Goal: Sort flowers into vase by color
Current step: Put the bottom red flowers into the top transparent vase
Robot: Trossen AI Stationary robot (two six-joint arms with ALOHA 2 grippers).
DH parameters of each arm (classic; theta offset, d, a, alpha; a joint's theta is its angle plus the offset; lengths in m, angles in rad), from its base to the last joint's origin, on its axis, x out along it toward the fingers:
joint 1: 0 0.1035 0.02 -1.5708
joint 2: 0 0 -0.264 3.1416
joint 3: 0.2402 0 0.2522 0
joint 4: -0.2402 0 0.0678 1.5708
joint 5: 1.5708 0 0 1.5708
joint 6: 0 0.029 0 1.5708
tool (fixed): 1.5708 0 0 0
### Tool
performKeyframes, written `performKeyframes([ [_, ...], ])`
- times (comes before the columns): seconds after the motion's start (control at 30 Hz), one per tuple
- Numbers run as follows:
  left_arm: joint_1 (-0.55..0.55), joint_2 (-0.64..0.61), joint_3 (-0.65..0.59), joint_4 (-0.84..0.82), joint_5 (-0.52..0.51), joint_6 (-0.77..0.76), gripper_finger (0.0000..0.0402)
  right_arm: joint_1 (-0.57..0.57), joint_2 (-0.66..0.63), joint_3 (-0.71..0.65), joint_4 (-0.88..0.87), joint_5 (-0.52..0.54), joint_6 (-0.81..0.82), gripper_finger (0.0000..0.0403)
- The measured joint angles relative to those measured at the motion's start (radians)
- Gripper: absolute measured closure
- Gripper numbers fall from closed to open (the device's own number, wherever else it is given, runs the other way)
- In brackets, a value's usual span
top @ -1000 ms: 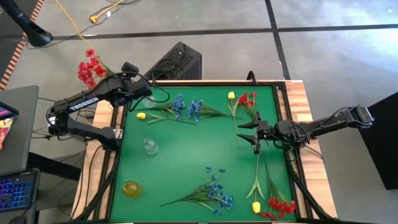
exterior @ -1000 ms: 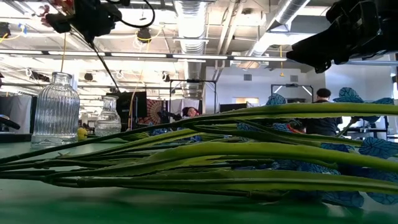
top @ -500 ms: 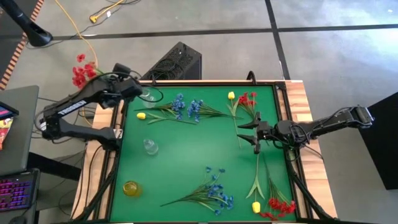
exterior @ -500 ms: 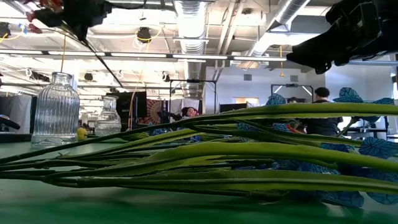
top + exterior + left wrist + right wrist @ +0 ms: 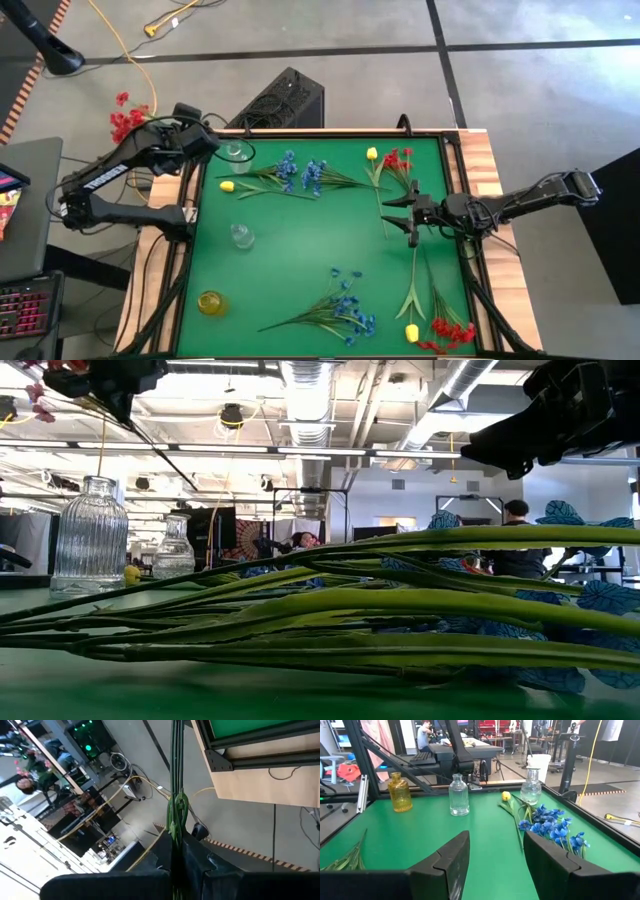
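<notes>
Room: a workshop floor with cables is seen around a wood-framed table (image 5: 485, 180) topped with a green mat (image 5: 310, 250).
Left gripper (image 5: 195, 140): it is held off the mat's far-left corner, with its fingers clamped together on the stem of a red spray (image 5: 124, 118).
Held stem: in the left wrist view the green stem (image 5: 176, 780) is seen running straight out from between the fingers; the red blossoms lie on the side of the fingers away from the table.
Right gripper (image 5: 398, 213): it hovers over the mat's right half, fingers apart and nothing between them; it waits.
Clear vase (image 5: 238, 153): it stands just beside the left fingers on their table side, at the mat's corner; it is judged the likely target.
Key relation: the stem's free end must be brought over the vase mouth and its long axis turned upright; the left arm is far nearer.
Other vases: a second clear vase (image 5: 241, 235) and an amber vase (image 5: 211, 302) are set farther from the left fingers.
Loose flowers: blue sprays (image 5: 300, 175), yellow tulips (image 5: 227, 186) and red sprays (image 5: 400, 160) lie flat on the mat.
</notes>
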Motion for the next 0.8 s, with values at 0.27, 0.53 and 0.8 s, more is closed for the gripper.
performKeyframes([
  [0.27,0.041,0.007,0.000,-0.001,0.006,0.012,0.0401,0.000,0.000,0.000,0.000,0.000,0.001,0.0190],
  [0.53,0.041,0.034,0.000,-0.001,0.025,0.019,0.0401,0.000,0.000,0.000,0.000,0.000,0.002,0.0190],
  [0.8,0.041,0.035,0.001,0.000,0.049,0.007,0.0401,0.000,0.000,0.000,0.000,0.000,0.002,0.0190],
])
